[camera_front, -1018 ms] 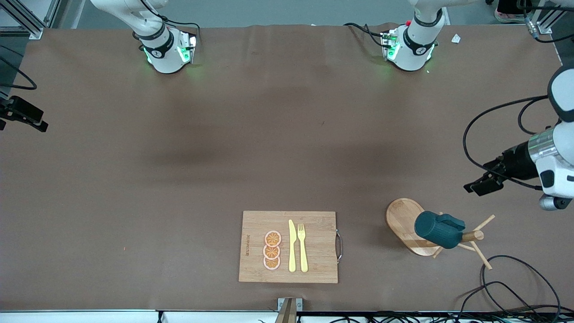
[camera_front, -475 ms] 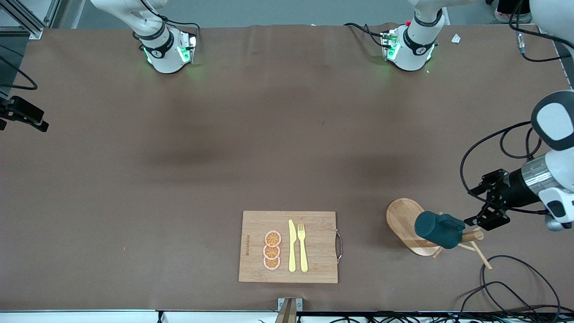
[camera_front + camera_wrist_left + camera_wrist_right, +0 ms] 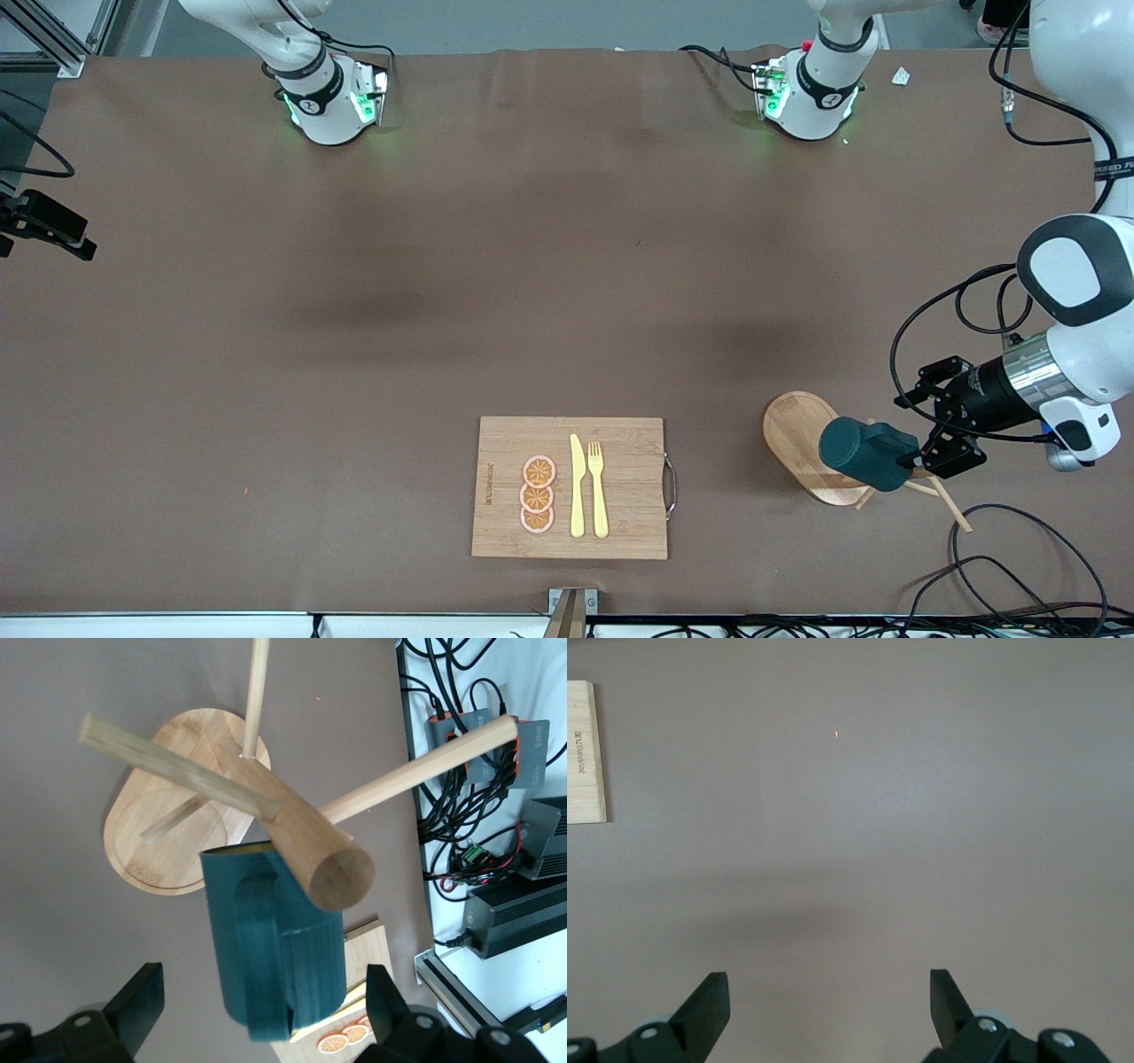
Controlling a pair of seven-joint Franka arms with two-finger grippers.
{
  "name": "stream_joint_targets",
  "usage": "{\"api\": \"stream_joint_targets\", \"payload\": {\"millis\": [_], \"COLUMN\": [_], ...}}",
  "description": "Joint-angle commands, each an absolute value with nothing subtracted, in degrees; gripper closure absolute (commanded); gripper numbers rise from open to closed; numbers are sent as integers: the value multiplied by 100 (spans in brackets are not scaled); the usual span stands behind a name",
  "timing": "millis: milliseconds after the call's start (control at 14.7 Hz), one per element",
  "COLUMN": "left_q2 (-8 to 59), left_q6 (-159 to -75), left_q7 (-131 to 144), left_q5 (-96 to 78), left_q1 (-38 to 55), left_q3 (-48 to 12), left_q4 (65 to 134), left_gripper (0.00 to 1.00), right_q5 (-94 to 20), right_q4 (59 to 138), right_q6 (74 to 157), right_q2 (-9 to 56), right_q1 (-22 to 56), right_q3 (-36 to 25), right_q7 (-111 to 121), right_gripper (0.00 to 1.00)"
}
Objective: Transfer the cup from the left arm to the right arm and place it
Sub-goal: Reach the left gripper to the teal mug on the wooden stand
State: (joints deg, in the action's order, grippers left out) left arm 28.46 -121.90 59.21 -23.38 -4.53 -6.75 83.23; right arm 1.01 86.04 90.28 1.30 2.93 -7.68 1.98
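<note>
1. My left pincer [image 3: 932,424] is spread wide and holds nothing. It hangs over the counter [image 3: 354,354] at the left arm's end, just beside the cup [image 3: 864,455], level with its handle side.
2. In the left wrist view my two fingers [image 3: 133,1005] stand on either side of the cup [image 3: 275,948] with a gap to each; they do not touch it.
3. The cup is dark teal with a ribbed wall. It hangs tilted on a peg of the wooden mug rack [image 3: 301,833], its handle turned toward my left pincer.
4. The rack's oval base [image 3: 793,434] lies on the counter under the cup.
5. Farther out toward the right arm's end lies a wooden cutting board [image 3: 620,532]. On it are three orange slices [image 3: 538,494], a yellow knife [image 3: 577,487] and a yellow fork [image 3: 598,487].
6. My right pincer [image 3: 828,1001] is also spread and empty. It waits over bare counter, well apart from the cup, with only the board's edge [image 3: 585,753] in its wrist view.
</note>
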Motion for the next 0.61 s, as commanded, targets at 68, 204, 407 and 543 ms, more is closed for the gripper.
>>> {"api": "stream_joint_targets", "payload": {"millis": [68, 204, 407, 543], "left_q2": [3058, 3137, 3269, 3287], "left_q6": [-12383, -12384, -12621, -12621], "left_q7": [5994, 5994, 5985, 5977], "left_q5": [-2548, -2593, -2707, -2716], "left_q1": [-448, -413, -317, -308], "left_q3": [-721, -721, -729, -738], "left_q4": [8227, 8218, 8218, 8218], "left_gripper": [0, 0, 0, 0], "right_q5": [105, 105, 105, 105], "right_q4": [8833, 8833, 8833, 8824], "right_q6": [9053, 9053, 9053, 9053], "right_q2": [-97, -97, -97, -97], "right_q1": [229, 229, 229, 229], "right_q3": [-703, -703, -703, -703], "right_q7": [211, 211, 211, 211], "right_gripper": [0, 0, 0, 0]}}
